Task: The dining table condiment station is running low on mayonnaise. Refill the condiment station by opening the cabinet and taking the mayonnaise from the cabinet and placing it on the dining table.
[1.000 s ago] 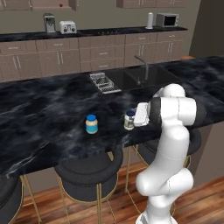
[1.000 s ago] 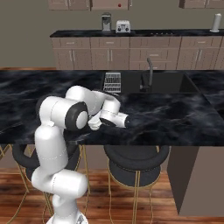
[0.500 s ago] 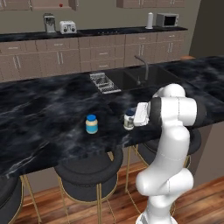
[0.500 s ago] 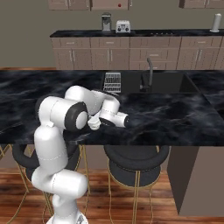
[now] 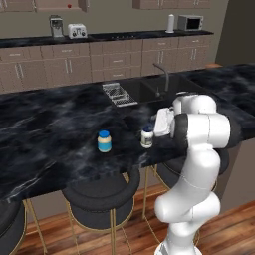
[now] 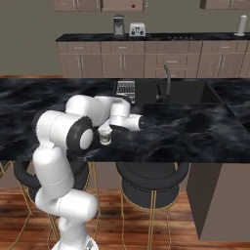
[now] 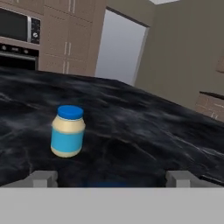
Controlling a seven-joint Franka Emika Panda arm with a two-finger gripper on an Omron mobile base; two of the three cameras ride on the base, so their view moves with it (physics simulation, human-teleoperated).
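The mayonnaise (image 5: 147, 137), a small whitish jar with a dark lid, was seen upright on the veined black marble bench (image 5: 50, 129), right at the claw (image 5: 153, 130). Whether it was pinched or released could not be told. A larger cream-yellow jar (image 5: 104, 141) stood at nine o'clock of it, well apart.

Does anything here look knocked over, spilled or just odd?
Nothing stands out. The mayonnaise stands upright on the dining table at the gripper, and the cream-yellow jar stands upright apart from it. No spill shows on the marble.
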